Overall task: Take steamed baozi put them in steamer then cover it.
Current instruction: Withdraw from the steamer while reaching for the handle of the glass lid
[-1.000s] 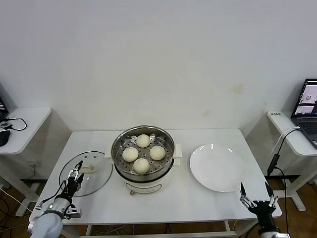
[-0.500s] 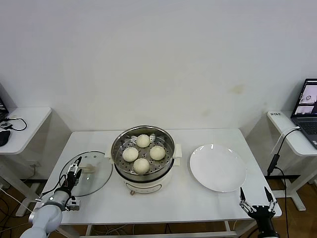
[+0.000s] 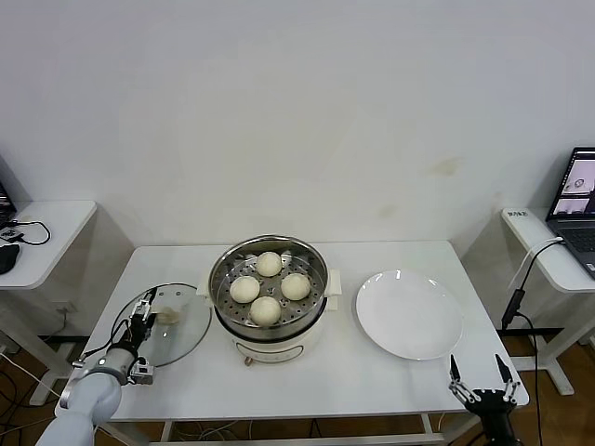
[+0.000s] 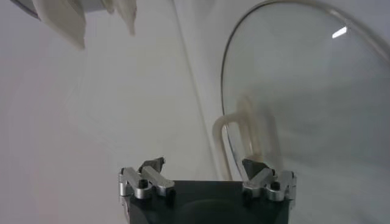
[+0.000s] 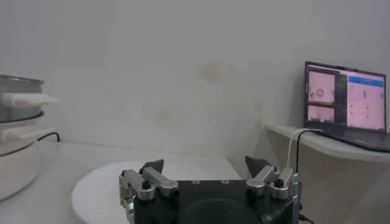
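Several cream-white baozi [image 3: 269, 288] lie on the perforated tray inside the steel steamer [image 3: 311, 262] at the table's middle. The glass cover [image 3: 186, 330] lies flat on the table to the steamer's left, its cream handle [image 3: 167, 316] upward. My left gripper [image 3: 142, 321] is open just at the cover's near-left rim; in the left wrist view the cover [image 4: 317, 103] and its handle [image 4: 234, 137] sit right ahead of the open gripper [image 4: 203, 165]. My right gripper [image 3: 481, 379] hangs open at the table's front right corner, holding nothing, as the right wrist view also shows of this gripper [image 5: 205, 165].
An empty white plate [image 3: 409, 313] lies right of the steamer. Side desks stand at both sides, the right one with a laptop [image 3: 578, 206] and cable. The steamer's white base [image 5: 15, 164] shows far off in the right wrist view.
My left gripper has crept forward toward the cover's handle. My right gripper has sunk lower at the table's front right corner.
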